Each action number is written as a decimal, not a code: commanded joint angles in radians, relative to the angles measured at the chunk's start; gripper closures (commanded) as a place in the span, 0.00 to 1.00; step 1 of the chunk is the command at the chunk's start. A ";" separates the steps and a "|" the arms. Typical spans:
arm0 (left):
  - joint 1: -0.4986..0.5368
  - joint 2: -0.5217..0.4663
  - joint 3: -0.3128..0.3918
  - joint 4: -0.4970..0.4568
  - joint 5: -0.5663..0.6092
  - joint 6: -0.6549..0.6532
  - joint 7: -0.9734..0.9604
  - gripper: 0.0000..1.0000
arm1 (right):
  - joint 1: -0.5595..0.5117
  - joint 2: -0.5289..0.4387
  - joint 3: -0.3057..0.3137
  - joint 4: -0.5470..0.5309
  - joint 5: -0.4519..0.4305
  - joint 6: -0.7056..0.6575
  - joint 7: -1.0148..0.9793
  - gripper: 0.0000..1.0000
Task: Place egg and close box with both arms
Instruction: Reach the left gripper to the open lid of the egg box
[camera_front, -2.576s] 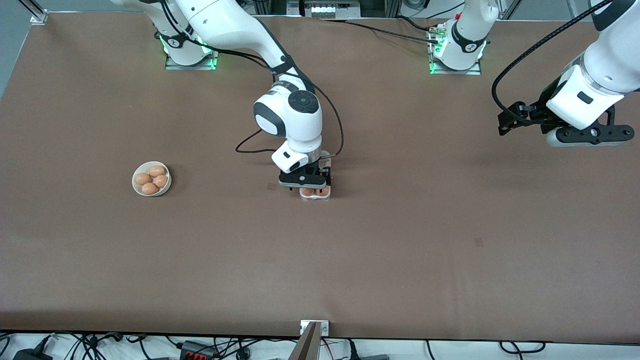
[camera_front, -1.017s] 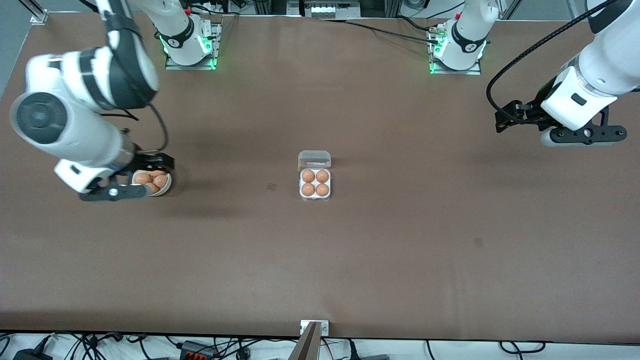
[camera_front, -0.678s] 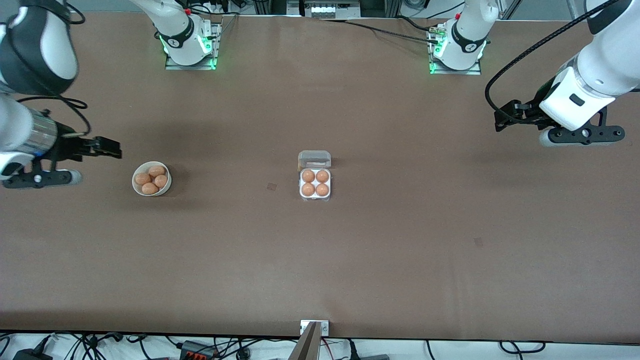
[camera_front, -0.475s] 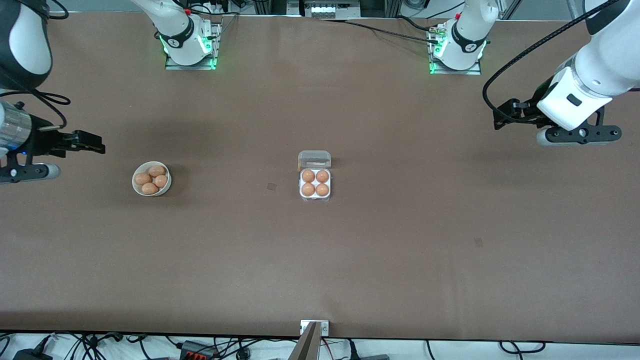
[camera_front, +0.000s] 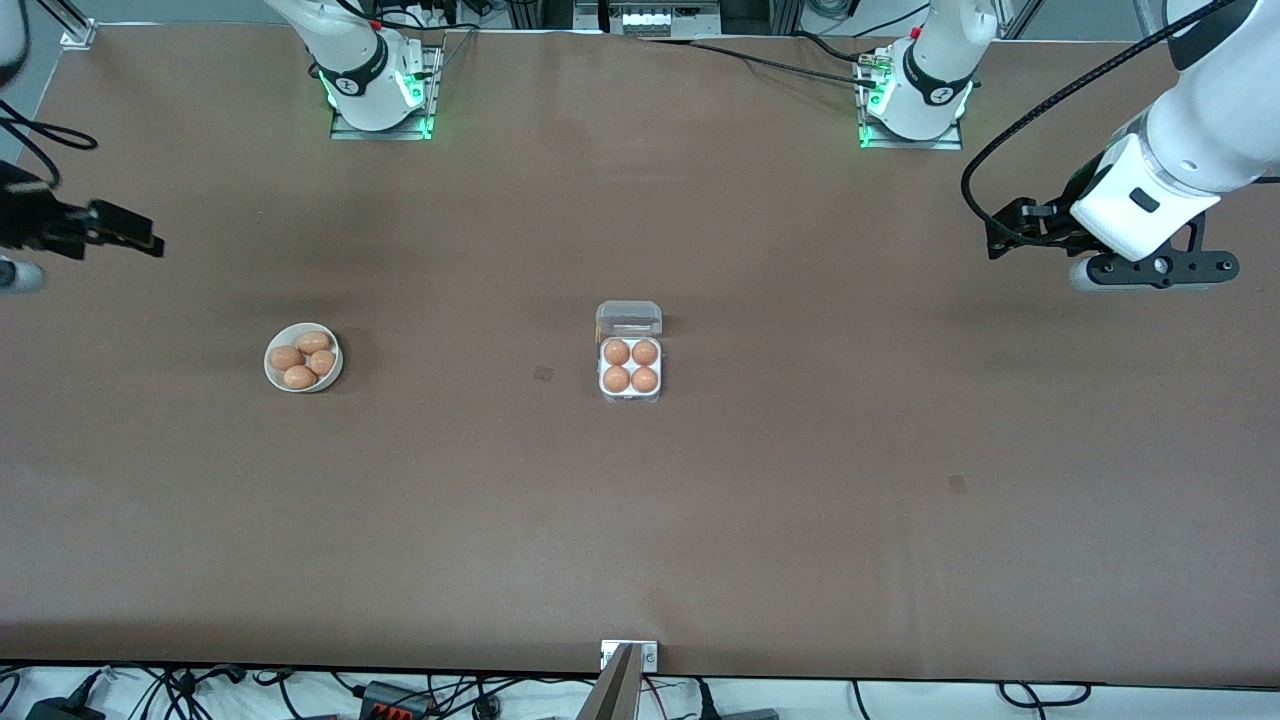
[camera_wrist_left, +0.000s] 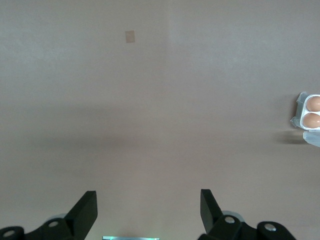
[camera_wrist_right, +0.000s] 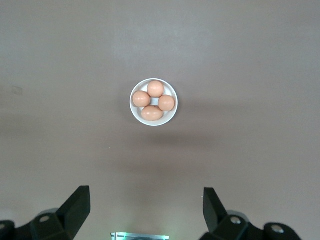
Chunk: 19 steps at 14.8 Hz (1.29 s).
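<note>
Spreading wide with nothing between them, the 2 black fingers (camera_wrist_left: 84, 210) of the left gripper (camera_wrist_left: 148, 212) hang over bare brown table (camera_front: 800, 500) at the left arm's end; in the front view that gripper (camera_front: 1150, 268) sits high above the cloth, well apart from the box. The right gripper (camera_wrist_right: 146, 210) is likewise parted and empty, its fingers (camera_wrist_right: 77, 205) framing open table, and the front view shows only part of it (camera_front: 30, 250) at the picture's edge, over the right arm's end of the table.

Near the middle of the table stands the box (camera_front: 630, 352), a small clear carton with its hinged lid (camera_front: 629, 318) laid open on the side farther from the front camera. All 4 cells are filled: 1 egg (camera_front: 617, 352) sits in a cell next to the lid, with 3 more beside it in a 2-by-2 square. Each looks round from above, so its long axis seems to stand upright. The left wrist view catches just an edge of the carton (camera_wrist_left: 303, 111).

Toward the right arm's end rests a round white bowl (camera_front: 275, 378) holding 4 more eggs, lying on their sides at mixed angles; the right wrist view shows it (camera_wrist_right: 172, 114) well clear of that gripper
</note>
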 joint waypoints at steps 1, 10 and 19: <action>-0.002 -0.001 0.001 0.010 -0.018 -0.017 0.016 0.21 | -0.026 -0.056 0.051 -0.040 -0.012 0.017 0.011 0.00; -0.033 0.055 -0.142 0.032 -0.194 -0.021 -0.100 0.86 | 0.002 -0.041 0.054 -0.023 -0.010 0.030 0.093 0.00; -0.323 0.388 -0.162 0.170 -0.225 0.122 -0.330 0.98 | 0.001 -0.041 0.054 -0.021 -0.007 0.022 0.093 0.00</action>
